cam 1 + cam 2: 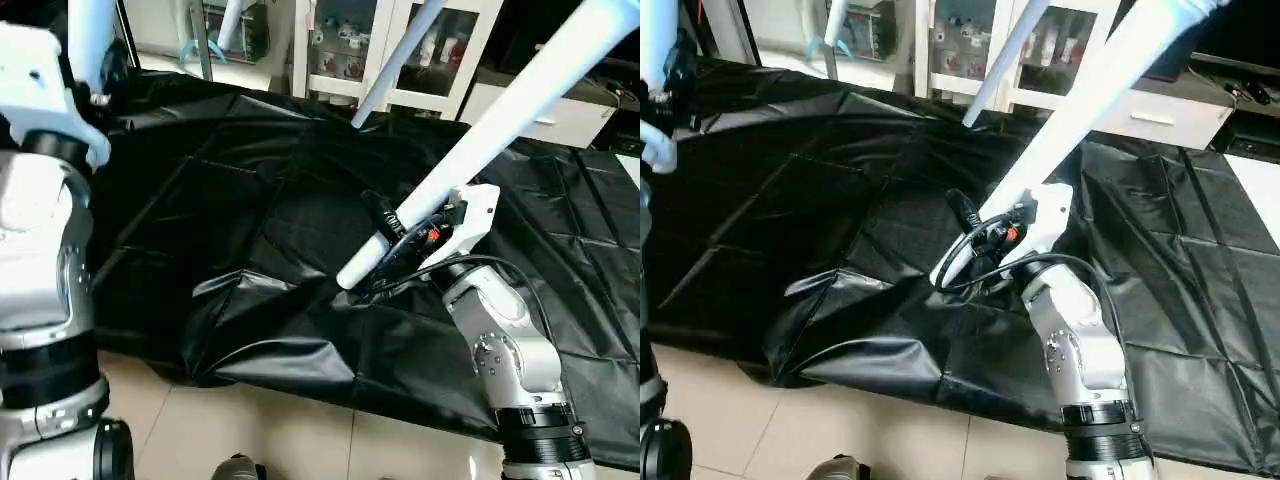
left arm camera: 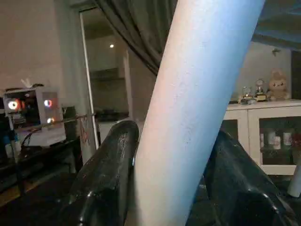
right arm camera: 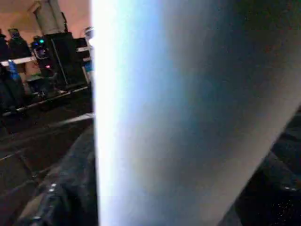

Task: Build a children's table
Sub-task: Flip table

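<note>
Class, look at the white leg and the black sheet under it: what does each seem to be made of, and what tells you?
Leg: likely plastic tube, matte white; smooth, even, slightly grainy surface with soft highlights, no grain lines or seams.
Sheet: likely thin plastic film or coated fabric, glossy black; it shows fold creases, wrinkles and shiny reflections.

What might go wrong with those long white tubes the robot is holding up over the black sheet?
The right hand grips its leg near the bottom end, so the long part above might lever out of the grip. A third leg rises close behind, so a swing might knock it. The rumpled black sheet could snag anything set down.
</note>
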Robot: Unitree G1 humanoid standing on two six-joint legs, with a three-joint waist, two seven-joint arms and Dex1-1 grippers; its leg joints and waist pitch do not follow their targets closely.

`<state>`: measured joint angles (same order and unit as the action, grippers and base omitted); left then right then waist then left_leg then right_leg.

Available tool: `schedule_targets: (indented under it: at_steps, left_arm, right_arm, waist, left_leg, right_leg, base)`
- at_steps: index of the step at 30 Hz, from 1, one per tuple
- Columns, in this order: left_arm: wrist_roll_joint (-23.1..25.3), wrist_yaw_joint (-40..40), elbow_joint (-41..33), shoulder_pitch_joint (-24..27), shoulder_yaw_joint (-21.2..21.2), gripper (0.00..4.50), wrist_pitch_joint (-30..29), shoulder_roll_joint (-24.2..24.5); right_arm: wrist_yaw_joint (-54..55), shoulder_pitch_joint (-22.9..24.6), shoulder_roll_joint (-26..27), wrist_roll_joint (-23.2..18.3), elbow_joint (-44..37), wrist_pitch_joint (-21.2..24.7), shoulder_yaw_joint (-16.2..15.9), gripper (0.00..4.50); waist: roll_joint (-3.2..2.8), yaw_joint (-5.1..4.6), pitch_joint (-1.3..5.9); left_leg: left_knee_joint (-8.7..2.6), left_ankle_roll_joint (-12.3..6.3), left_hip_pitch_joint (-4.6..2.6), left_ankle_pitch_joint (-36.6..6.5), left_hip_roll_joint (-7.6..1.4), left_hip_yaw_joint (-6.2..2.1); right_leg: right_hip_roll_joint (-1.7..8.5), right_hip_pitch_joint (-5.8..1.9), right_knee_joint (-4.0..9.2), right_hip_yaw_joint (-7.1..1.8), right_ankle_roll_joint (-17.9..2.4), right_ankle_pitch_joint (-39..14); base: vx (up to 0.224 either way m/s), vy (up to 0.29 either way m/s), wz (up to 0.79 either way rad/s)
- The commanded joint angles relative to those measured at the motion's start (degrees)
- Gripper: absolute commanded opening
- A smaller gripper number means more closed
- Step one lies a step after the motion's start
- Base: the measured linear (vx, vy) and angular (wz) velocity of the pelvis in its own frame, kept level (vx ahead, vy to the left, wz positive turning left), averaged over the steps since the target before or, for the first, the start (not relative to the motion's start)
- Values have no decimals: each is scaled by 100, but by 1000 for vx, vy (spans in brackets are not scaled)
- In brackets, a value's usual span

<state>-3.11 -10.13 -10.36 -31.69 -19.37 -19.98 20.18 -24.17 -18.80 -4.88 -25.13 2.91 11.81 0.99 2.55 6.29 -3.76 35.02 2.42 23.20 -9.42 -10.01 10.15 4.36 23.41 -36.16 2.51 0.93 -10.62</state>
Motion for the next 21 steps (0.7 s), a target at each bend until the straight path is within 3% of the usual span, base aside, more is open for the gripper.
schedule_targets:
  at_steps: [1,7,8,9,12,13,16,18,21]
  left_arm:
    - [-240,233,-380,-117,-218,195,35,-49]
    - [-211,364,-367,394,-230,193,309,-307]
    - [-201,369,-299,518,-214,192,476,-371]
    - [-195,369,-256,582,-206,188,577,-405]
    - [-186,313,-40,794,-175,184,972,-493]
    - [-172,237,224,998,-123,183,1356,-577]
    - [-114,177,648,1253,-17,179,1760,-708]
    - [-133,102,957,1384,69,172,2013,-806]
    - [-56,18,1452,1423,227,164,2241,-826]
  right_arm:
    - [-45,16,1,-60,-101,-32,94,310]
    - [-90,271,-88,-106,-397,24,122,265]
    - [-68,308,-120,-75,-458,27,127,251]
    - [-56,326,-137,-53,-487,25,130,237]
    - [-17,382,-159,-37,-576,57,139,222]
    - [26,448,-164,5,-654,57,138,208]
    - [93,585,-154,74,-790,50,107,193]
    - [154,734,-133,130,-931,60,55,164]
    - [259,961,-120,244,-1108,78,-33,157]
  waist:
    - [-54,-21,461]
    - [-12,-37,454]
    - [39,-47,458]
    - [14,-36,453]
    - [28,-50,433]
    - [87,-61,428]
    - [59,-60,426]
    - [74,-54,432]
    - [94,-14,423]
  left_leg:
    - [-440,135,-202,-1043,-275,-92]
    - [-464,206,-199,-1246,-283,-101]
    - [-462,190,-197,-1245,-283,-96]
    - [-468,186,-194,-1270,-283,-103]
    - [-493,284,-226,-1590,-291,-113]
    - [-501,294,-223,-1662,-290,-121]
    - [-519,366,-245,-1812,-304,-125]
    - [-530,397,-257,-1903,-303,-130]
    - [-543,455,-296,-2124,-312,-130]
  right_leg:
    - [335,-222,339,-204,-1036,-487]
    - [332,-224,372,-210,-929,-594]
    - [331,-228,376,-210,-917,-606]
    - [341,-224,382,-213,-903,-679]
    - [328,-181,432,-212,-797,-1017]
    - [323,-177,460,-210,-745,-1093]
    - [326,-150,474,-219,-652,-1170]
    - [322,-143,485,-217,-609,-1195]
    - [317,-103,520,-223,-563,-1269]
  base:
    - [0,0,0]
    - [0,0,0]
    - [0,0,0]
    - [0,0,0]
    - [0,0,0]
    - [0,0,0]
    - [0,0,0]
    - [0,0,0]
    - [0,0,0]
